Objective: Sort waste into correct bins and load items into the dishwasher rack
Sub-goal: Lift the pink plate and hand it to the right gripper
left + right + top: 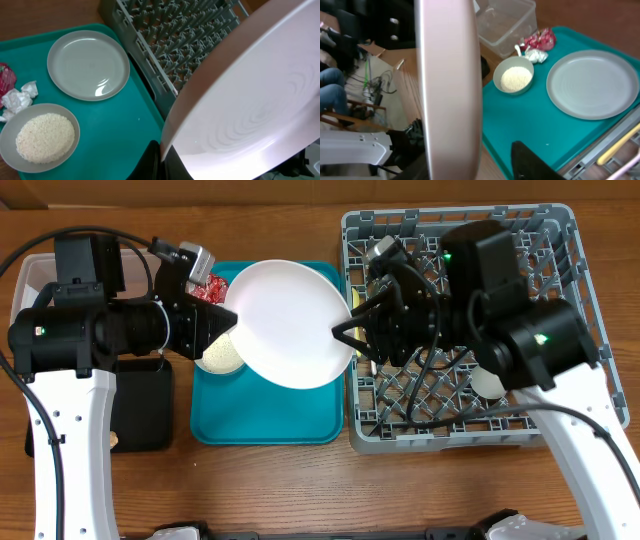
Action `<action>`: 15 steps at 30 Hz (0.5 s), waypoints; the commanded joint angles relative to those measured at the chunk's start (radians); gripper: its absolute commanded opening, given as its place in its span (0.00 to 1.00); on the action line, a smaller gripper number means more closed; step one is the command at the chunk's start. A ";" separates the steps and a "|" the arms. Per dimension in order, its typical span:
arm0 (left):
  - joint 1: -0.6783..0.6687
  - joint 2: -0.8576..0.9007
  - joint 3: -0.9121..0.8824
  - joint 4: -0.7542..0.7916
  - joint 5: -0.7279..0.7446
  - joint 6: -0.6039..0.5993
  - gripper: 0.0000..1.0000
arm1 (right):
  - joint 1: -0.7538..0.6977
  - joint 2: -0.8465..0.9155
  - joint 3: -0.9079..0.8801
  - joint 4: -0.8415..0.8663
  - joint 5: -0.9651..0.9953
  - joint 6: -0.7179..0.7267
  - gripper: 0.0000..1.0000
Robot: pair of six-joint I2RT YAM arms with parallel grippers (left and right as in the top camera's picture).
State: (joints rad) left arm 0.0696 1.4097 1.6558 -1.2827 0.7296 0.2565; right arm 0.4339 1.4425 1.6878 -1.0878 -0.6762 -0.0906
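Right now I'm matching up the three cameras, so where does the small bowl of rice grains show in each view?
Overhead: small bowl left of centre, half hidden under the left rim of the pinkish-white plate.
Left wrist: small bowl at bottom left, fully in view.
Right wrist: small bowl above centre.
Shared landmark: the teal tray it sits on.

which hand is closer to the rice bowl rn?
Left. The left hand hangs high above the bowl; the right hand is across the pinkish-white plate, at the rack.
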 commanded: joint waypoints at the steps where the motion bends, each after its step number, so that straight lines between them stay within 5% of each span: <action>1: -0.020 -0.021 0.019 0.019 0.027 -0.037 0.04 | 0.000 0.013 0.014 0.013 -0.016 -0.015 0.40; 4: -0.025 -0.021 0.019 0.024 0.024 -0.052 0.07 | 0.000 0.003 0.014 0.032 -0.021 -0.015 0.32; 7: -0.024 -0.021 0.019 0.024 0.020 -0.063 0.62 | 0.000 -0.013 0.016 0.046 0.013 -0.013 0.23; 9: -0.024 -0.021 0.019 0.023 0.001 -0.070 0.90 | -0.001 -0.032 0.016 0.050 0.108 0.027 0.20; 15: -0.024 -0.021 0.032 0.024 -0.032 -0.093 0.93 | 0.000 -0.091 0.016 0.034 0.249 0.065 0.10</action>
State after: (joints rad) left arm 0.0517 1.4090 1.6569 -1.2633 0.7181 0.1822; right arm 0.4335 1.4113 1.6878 -1.0512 -0.4961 -0.0494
